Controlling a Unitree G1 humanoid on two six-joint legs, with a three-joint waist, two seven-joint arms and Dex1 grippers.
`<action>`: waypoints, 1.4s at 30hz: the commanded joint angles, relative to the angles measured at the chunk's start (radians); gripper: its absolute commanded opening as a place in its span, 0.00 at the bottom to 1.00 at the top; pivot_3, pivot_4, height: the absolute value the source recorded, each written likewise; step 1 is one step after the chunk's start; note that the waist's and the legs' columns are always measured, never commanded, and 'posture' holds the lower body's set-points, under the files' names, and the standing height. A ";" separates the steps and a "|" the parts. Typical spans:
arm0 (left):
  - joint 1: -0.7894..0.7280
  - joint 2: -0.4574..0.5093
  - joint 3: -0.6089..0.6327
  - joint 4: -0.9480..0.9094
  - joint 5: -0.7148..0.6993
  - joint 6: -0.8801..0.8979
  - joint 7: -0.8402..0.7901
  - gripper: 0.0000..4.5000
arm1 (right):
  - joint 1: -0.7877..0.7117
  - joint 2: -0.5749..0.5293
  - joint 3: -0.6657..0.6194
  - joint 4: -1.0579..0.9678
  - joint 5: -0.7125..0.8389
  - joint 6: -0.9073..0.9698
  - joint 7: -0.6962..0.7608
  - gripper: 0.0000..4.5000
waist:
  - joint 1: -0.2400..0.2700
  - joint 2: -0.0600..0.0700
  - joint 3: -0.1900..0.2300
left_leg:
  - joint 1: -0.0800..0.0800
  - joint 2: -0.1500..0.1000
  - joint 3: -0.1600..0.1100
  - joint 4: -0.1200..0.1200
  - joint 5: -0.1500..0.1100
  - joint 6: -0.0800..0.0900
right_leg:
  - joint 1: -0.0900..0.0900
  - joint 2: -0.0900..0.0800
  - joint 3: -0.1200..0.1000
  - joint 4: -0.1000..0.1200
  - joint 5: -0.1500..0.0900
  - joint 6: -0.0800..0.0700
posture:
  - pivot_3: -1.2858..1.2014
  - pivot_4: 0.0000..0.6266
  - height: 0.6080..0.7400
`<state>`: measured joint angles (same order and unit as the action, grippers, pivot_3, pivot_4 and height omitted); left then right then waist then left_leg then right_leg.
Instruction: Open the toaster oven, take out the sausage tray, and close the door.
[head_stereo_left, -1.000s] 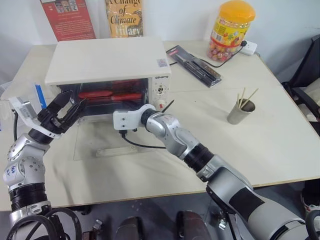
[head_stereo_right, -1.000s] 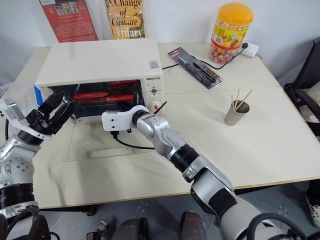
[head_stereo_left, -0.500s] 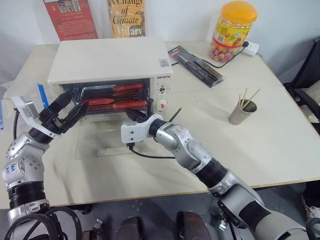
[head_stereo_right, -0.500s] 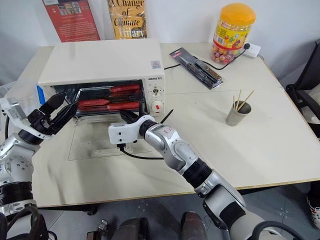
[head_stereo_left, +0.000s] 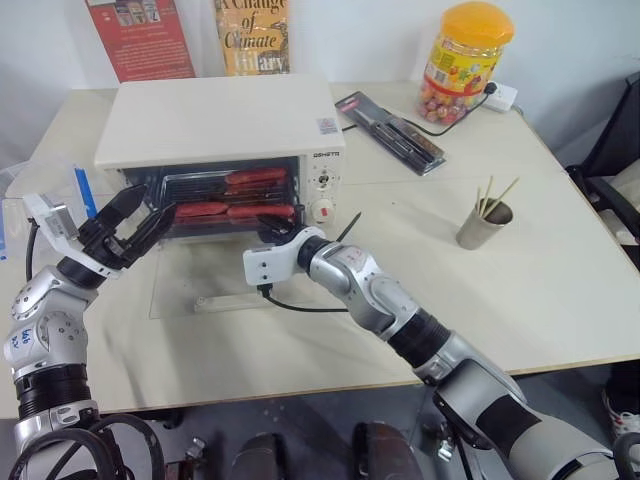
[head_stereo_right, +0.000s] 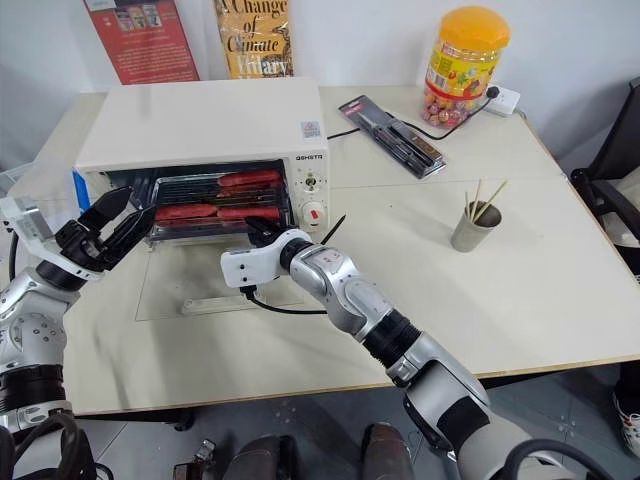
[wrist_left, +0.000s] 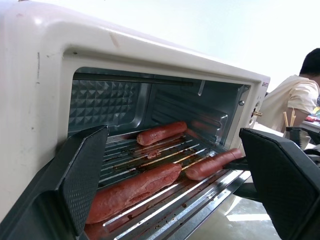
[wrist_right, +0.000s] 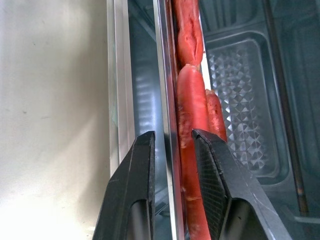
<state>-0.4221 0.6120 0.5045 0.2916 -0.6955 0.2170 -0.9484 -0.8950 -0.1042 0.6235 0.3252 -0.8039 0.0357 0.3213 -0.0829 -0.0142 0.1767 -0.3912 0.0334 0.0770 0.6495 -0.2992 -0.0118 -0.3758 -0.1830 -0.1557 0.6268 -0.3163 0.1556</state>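
The right gripper (wrist_right: 172, 150) has its two black fingers slightly spread, one on each side of the thin front rim of the shallow shiny metal sausage tray (wrist_right: 164, 90); whether the pads actually press the rim cannot be told. From the head camera that gripper (head_stereo_right: 262, 231) sits at the lower right corner of the oven's opening, pointing into it. The tray (head_stereo_left: 232, 212) lies inside the cavity, carrying long red sausages (wrist_left: 131, 190) on a wire rack, its front edge at the mouth of the oven.

The left gripper (head_stereo_left: 140, 215) hangs with its fingers spread wide, level with the left side of the opening and just in front of it, touching nothing. Its wrist camera looks between those fingers into the cavity, where three sausages lie on the rack.

The boxy cream-white toaster oven (head_stereo_right: 200, 120) stands at the back left of the pale table (head_stereo_right: 480, 300). Its clear glass door (head_stereo_right: 190, 285) lies folded flat on the table in front of it, the white bar handle (head_stereo_right: 215, 301) at the near edge.

Further right on the table stand a small metal cup of wooden sticks (head_stereo_right: 465, 228), a flat black package (head_stereo_right: 390, 133) and a yellow-lidded candy jar (head_stereo_right: 462, 55).
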 joint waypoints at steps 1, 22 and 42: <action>0.003 0.018 0.024 -0.004 0.006 -0.019 0.017 1.00 | -0.049 0.018 -0.015 0.030 0.003 -0.021 -0.034 0.28 | 0.000 0.000 0.000 | 0.000 0.000 0.000 0.000 0.000 0.000 | 0.000 0.000 0.000 0.000 0.000 0.000 | 0.52 0.24 1.00; 0.063 0.043 0.023 -0.060 -0.012 0.055 0.024 1.00 | 0.034 -0.025 -0.019 -0.125 -0.010 -0.035 -0.024 0.00 | 0.001 0.000 0.000 | 0.000 0.000 -0.001 -0.001 0.000 0.000 | 0.000 0.000 0.000 0.000 0.000 0.000 | 0.52 0.24 1.00; 0.053 0.081 0.044 -0.011 -0.026 0.108 0.013 1.00 | 0.239 -0.174 -0.038 -0.424 -0.048 -0.104 0.010 0.00 | 0.027 0.000 0.000 | 0.000 0.000 0.000 0.001 0.000 0.000 | 0.000 0.000 0.000 -0.001 0.000 0.000 | 0.52 0.24 1.00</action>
<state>-0.3657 0.6708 0.5113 0.2881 -0.7016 0.3214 -0.9368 -0.6526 -0.2769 0.6204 -0.0325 -0.8468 -0.0458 0.3413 -0.0556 -0.0143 0.1767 -0.3914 0.0332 0.0777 0.6504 -0.2992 -0.0117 -0.3757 -0.1832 -0.1556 0.6262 -0.3163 0.1556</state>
